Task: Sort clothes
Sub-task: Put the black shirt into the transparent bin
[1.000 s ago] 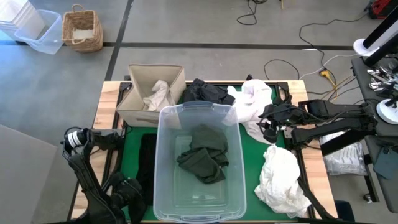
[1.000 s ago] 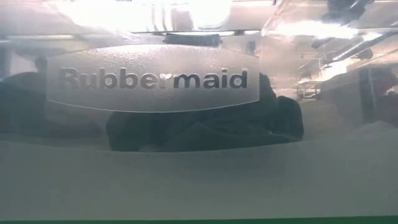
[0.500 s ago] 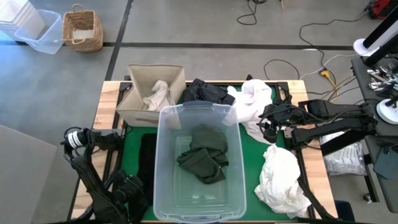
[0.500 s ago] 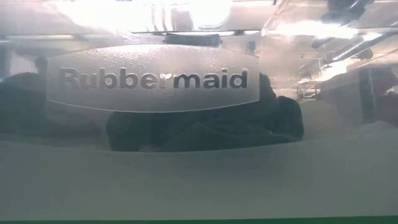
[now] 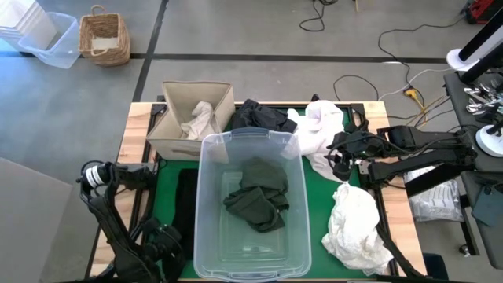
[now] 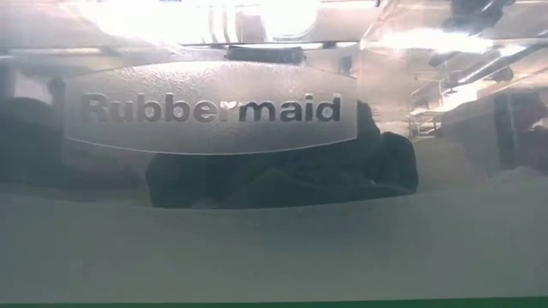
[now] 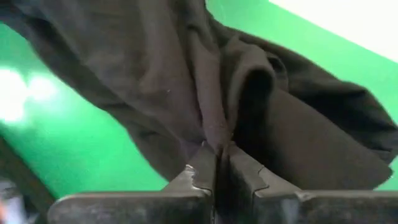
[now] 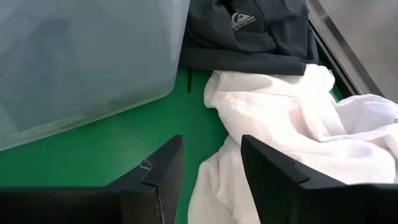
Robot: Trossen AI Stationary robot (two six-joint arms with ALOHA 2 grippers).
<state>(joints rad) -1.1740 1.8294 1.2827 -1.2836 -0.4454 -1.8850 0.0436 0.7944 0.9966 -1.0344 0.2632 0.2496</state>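
The worktop [image 5: 135,126], wood-edged with a green mat over its middle, carries everything. Largest on it is the clear plastic tub [image 5: 206,236], set at the middle toward the near edge, with a dark olive garment [image 5: 255,196] crumpled on its floor; in the low view the tub's wall fills the picture and that garment shows as a dark mass behind the moulded brand plate. Behind the tub on the left stands the beige fabric box [image 5: 169,143] with a cream garment [image 5: 198,119] bunched inside. Beside the box, at the far edge, lies a charcoal garment [image 5: 255,115], and touching it on the right a white garment [image 5: 318,130] spreads along the tub's far right corner. A second white garment [image 5: 354,224] lies crumpled at the near right. A black garment [image 5: 185,200] lies flat on the mat just left of the tub. The left gripper [image 7: 219,163] is clamped shut on a fold of that black garment at the near left corner. The right gripper [image 8: 211,163] hangs over the first white garment's edge with its fingers apart, holding nothing.
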